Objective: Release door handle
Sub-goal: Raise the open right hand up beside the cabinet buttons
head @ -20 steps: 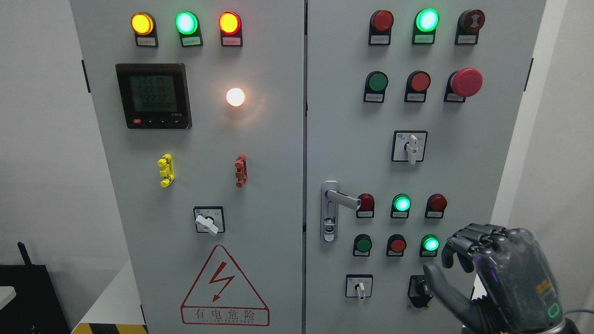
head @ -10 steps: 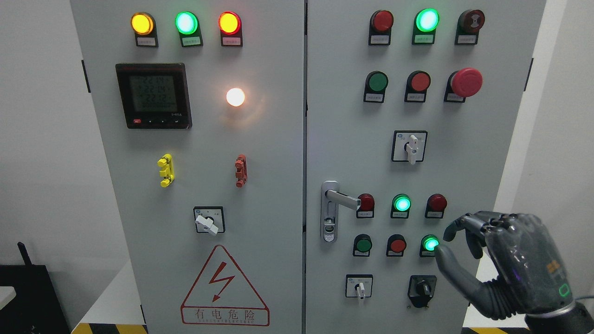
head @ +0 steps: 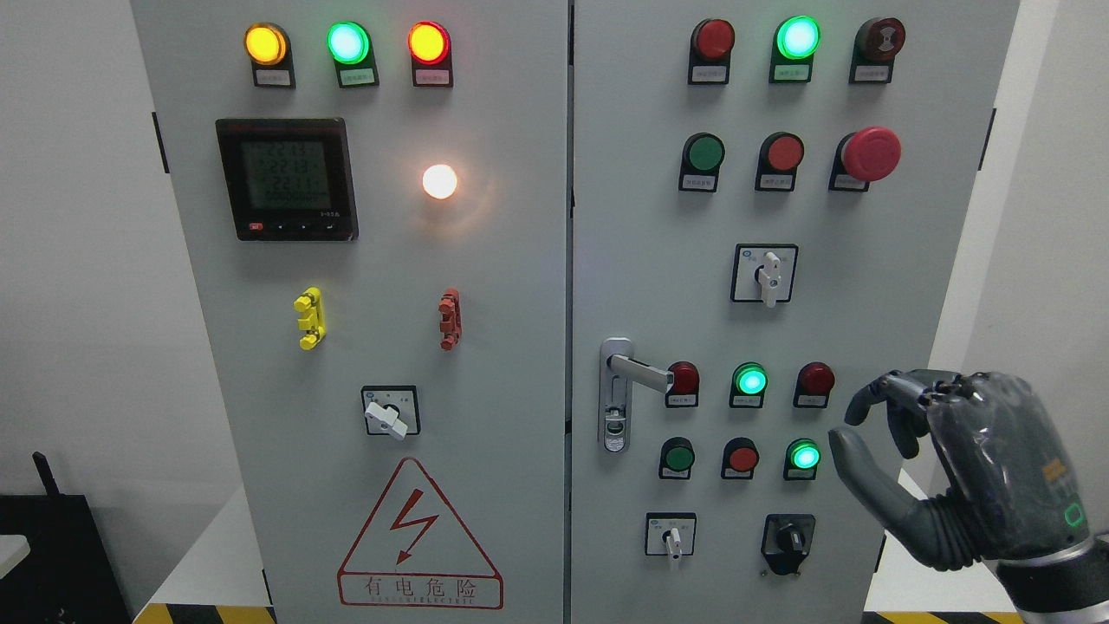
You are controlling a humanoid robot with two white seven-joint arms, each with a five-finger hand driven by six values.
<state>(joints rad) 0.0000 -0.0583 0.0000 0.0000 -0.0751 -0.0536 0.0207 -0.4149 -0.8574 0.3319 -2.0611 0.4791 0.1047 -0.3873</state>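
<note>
A silver lever door handle (head: 637, 373) sits on the left edge of the right cabinet door (head: 832, 225), its lever pointing right and nothing touching it. My right hand (head: 858, 429), dark grey, hangs at the lower right, well to the right of the handle and beside the lit green button (head: 804, 456). Its fingers are loosely curled over the thumb and hold nothing. The left arm does not show.
The grey cabinet has two shut doors. Indicator lamps, push buttons, a red mushroom stop button (head: 871, 153), rotary switches (head: 767, 276) and a meter (head: 287, 178) cover them. A black box (head: 43, 555) stands at the lower left, and hazard tape (head: 204, 614) lines the floor.
My right hand has risen and drifted right, away from the lower black rotary switch, which now shows fully. The handle and doors have stayed as they were.
</note>
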